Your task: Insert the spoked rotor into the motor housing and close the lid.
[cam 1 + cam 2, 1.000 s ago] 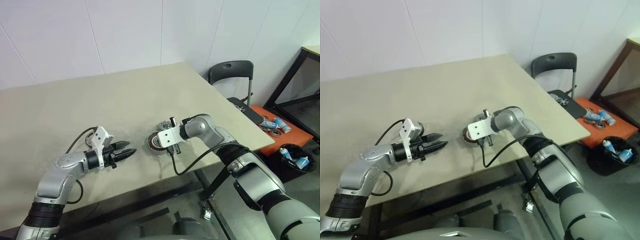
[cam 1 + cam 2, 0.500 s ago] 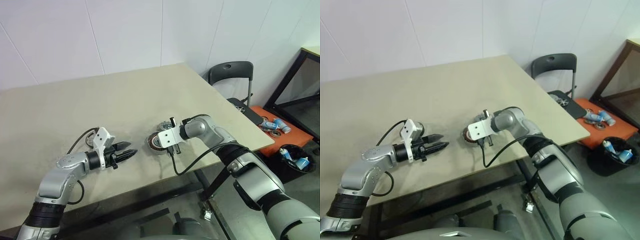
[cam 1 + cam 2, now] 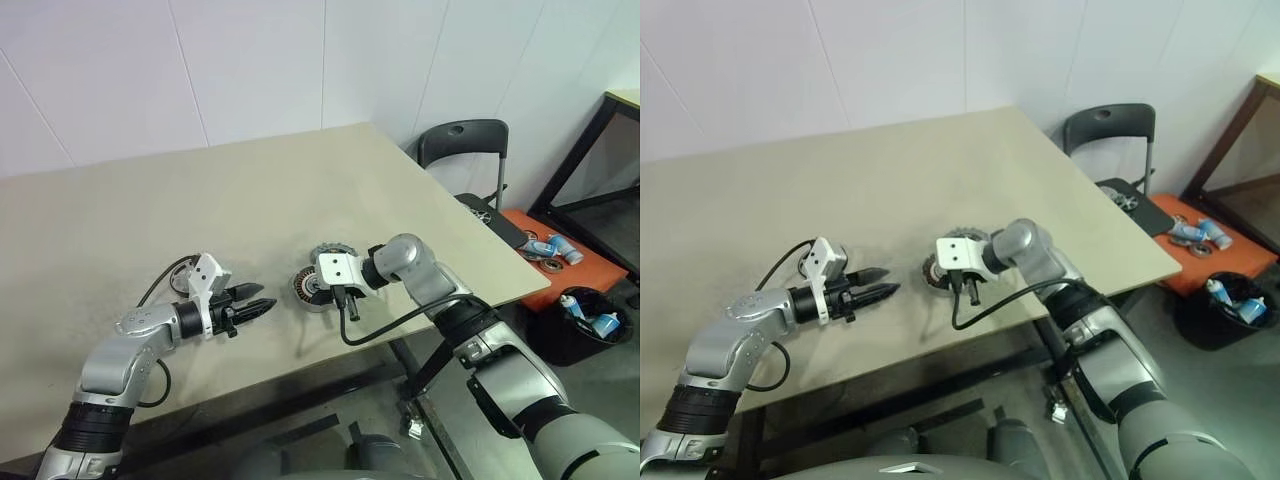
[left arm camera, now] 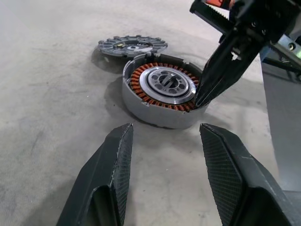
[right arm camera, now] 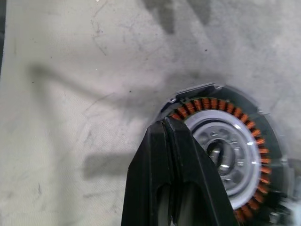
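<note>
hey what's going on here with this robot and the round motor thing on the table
The robot is partway through putting a small motor together on the table. The motor housing, with its ring of copper windings, already has a grey spoked part seated in its centre. The right gripper, shut, has its tip down at the housing's rim. The left gripper hangs open just to the left of the housing, holding nothing. A dark toothed disc, probably the lid, lies flat just behind the housing.

The two head views look forward and down over the desk (image 3: 150,200) from well above, sharing nearly the same field (chair (image 3: 462,150) at right). The left wrist view looks low along the desk, close on the housing (image 4: 162,96). The right wrist view looks steeply down, very close on the same housing.
</note>
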Robot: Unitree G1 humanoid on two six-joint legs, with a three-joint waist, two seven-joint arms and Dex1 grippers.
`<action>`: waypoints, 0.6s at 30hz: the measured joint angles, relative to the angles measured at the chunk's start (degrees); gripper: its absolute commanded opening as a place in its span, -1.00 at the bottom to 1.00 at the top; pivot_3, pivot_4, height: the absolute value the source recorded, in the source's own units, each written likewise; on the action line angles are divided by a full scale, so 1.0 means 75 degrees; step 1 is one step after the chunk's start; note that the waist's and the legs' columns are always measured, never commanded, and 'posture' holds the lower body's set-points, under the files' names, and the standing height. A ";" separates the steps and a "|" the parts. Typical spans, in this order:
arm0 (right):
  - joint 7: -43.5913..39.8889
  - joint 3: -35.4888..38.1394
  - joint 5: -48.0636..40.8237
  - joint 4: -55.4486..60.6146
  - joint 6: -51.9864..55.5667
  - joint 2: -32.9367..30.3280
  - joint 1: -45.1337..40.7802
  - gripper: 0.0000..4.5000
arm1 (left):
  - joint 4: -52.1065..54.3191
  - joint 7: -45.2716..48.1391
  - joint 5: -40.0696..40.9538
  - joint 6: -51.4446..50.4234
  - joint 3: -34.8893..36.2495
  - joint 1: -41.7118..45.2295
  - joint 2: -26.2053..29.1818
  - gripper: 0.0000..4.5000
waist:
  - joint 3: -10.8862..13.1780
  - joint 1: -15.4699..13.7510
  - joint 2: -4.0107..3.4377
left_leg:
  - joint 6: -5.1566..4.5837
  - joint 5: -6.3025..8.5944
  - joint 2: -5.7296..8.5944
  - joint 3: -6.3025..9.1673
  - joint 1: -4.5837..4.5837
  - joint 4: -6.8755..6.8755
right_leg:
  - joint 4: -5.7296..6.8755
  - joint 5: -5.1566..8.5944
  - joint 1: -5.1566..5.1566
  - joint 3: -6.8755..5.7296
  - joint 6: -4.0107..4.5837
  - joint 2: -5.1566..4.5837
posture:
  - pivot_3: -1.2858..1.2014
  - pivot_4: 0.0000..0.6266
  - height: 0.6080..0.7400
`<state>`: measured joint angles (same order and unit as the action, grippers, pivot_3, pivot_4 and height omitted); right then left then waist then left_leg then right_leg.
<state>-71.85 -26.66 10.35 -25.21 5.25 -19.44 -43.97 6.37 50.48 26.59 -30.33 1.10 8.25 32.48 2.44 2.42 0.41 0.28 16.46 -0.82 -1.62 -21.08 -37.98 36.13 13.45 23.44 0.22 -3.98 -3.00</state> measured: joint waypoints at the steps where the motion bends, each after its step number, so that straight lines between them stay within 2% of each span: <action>1: 0.0062 0.0025 -0.0013 0.0100 0.0087 -0.0007 0.0064 -0.99 | -0.0065 0.0036 -0.0013 0.0052 -0.0003 0.0001 0.0000 0.07 | -0.0001 -0.0001 0.0001 | 0.0000 0.0000 0.0000 0.0001 -0.0008 -0.0001 | -0.0001 -0.0001 0.0006 -0.0001 -0.0001 0.0000 | 0.03 -1.00 1.00; 6: 0.0473 0.0464 -0.0459 0.0427 0.1091 0.0129 0.0195 -0.99 | -0.0332 0.0182 -0.0115 0.0292 -0.0011 -0.0004 0.0001 0.07 | 0.0000 -0.0005 0.0000 | 0.0000 0.0000 0.0000 0.0002 -0.0032 -0.0003 | 0.0001 -0.0002 0.0029 -0.0001 -0.0003 0.0000 | 0.03 -1.00 1.00; 13: 0.1239 0.1880 -0.1976 0.1869 0.3763 0.0458 0.0443 -0.99 | -0.0482 0.0283 -0.0144 0.0450 -0.0012 -0.0019 0.0000 0.07 | -0.0001 -0.0043 0.0001 | 0.0000 0.0000 0.0001 0.0005 -0.0038 -0.0003 | -0.0001 -0.0003 0.0033 -0.0006 -0.0004 -0.0013 | 0.03 -1.00 1.00; 18: 0.1855 0.1969 -0.2194 0.2512 0.4445 0.0259 0.1317 -0.99 | -0.0494 0.0297 -0.0150 0.0454 -0.0023 -0.0047 0.0000 0.07 | 0.0000 -0.0048 0.0000 | 0.0001 0.0000 0.0016 0.0002 -0.0047 -0.0003 | -0.0004 0.0000 0.0038 -0.0008 0.0002 -0.0041 | 0.03 -1.00 1.00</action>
<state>-57.94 -11.89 -6.10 -6.37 38.58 -17.49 -34.09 2.67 52.71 25.46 -26.92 0.93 7.89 32.48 2.43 2.06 0.41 0.28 16.46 -0.70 -1.60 -21.43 -38.00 36.10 13.46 23.73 0.16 -3.96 -3.31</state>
